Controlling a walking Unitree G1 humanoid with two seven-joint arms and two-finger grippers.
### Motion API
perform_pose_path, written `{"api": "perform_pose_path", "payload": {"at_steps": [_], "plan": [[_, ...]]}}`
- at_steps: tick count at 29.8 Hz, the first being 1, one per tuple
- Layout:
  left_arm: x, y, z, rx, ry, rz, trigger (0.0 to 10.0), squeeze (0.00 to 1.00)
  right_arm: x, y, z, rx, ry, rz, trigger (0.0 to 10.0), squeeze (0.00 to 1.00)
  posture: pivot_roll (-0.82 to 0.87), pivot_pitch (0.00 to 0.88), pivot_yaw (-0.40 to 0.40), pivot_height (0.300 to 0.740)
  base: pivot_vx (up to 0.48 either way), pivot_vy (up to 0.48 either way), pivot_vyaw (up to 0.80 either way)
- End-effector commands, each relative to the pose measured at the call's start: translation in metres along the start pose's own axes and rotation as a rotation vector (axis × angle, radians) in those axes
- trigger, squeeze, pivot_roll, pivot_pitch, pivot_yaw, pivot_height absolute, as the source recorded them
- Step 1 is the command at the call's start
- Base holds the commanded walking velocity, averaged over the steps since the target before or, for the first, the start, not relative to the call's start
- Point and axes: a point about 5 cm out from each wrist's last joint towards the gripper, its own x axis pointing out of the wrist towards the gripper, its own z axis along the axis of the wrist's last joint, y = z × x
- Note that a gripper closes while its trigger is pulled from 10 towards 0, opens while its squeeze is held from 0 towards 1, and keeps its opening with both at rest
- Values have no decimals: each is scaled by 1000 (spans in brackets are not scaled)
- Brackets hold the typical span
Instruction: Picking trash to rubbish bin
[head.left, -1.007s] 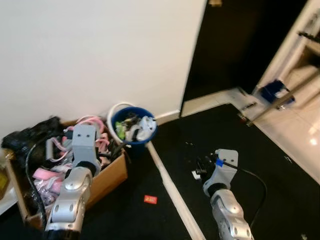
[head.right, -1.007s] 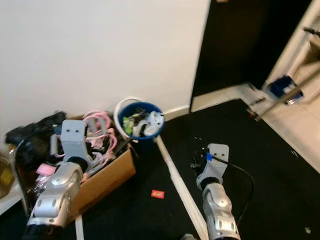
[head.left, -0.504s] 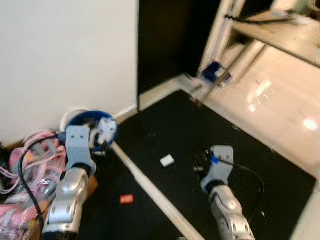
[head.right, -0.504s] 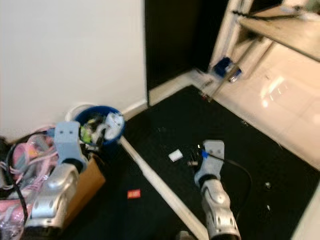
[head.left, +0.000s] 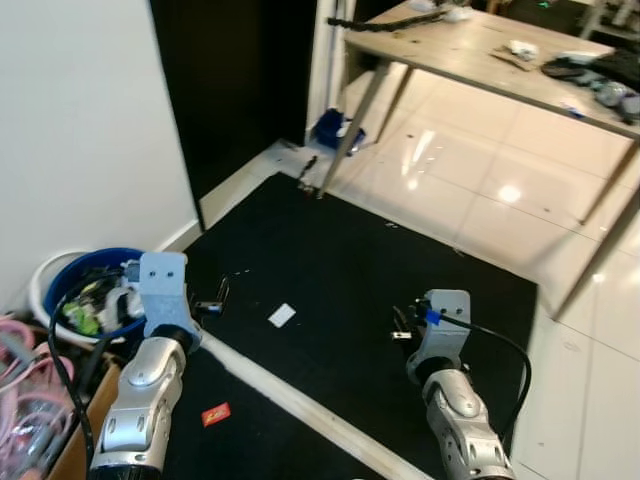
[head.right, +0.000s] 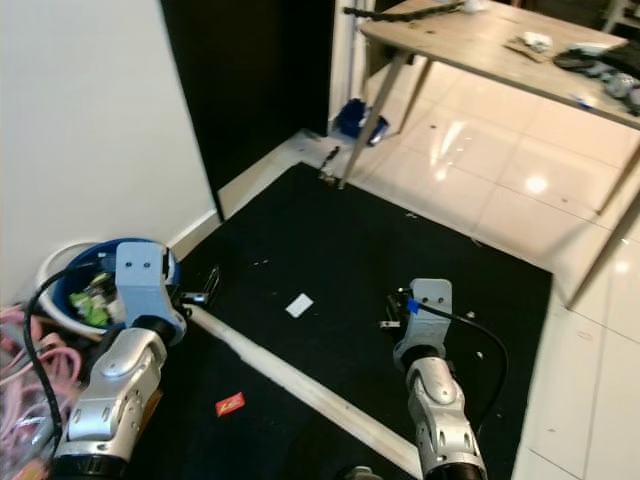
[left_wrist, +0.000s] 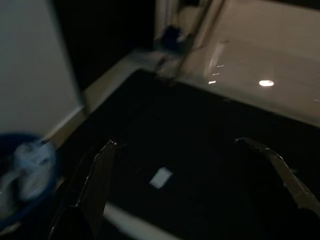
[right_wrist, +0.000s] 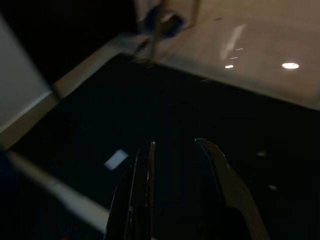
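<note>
A blue rubbish bin (head.left: 70, 285) packed with trash stands by the white wall at the far left. On the black mat (head.left: 350, 270) lie a white paper scrap (head.left: 282, 315) and, nearer me, a small red scrap (head.left: 215, 413). My left gripper (head.left: 210, 298) hangs just right of the bin, open and empty; in its wrist view (left_wrist: 175, 142) the white scrap (left_wrist: 161, 177) lies below, between the spread fingers. My right gripper (head.left: 400, 322) hovers over the mat's right part. Its fingers (right_wrist: 145, 170) are close together with nothing held.
A pale strip (head.left: 290, 395) runs across the mat in front of me. A cardboard box of pink cables (head.left: 20, 410) sits at the lower left. A wooden table on metal legs (head.left: 470, 50) stands over glossy tiles (head.left: 480, 190). A dark doorway (head.left: 240, 80) opens behind.
The view has swung to the right: the bin and box slid to the left edge, while more of the tiles and the table came into sight. Both arms keep their pose.
</note>
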Motion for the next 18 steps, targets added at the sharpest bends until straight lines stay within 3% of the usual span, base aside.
{"api": "perform_pose_path", "payload": {"at_steps": [1, 8, 18], "plan": [[-3, 0, -10, 24, 40, -16, 10000, 0, -6, -4, -4, 15, 3, -30, 10000, 0, 41, 126, 13, 740, 0, 0, -800], [-9, -1, -16, 78, 60, -86, 10000, 0, -11, -3, 0, -3, -45, -34, 10000, 0, 32, 131, 23, 740, 0, 0, -800], [-9, -2, -15, 60, 54, -102, 10000, 0, -13, 5, 7, 5, -77, 8, 10000, 0, 36, 137, 17, 740, 0, 0, -800]]}}
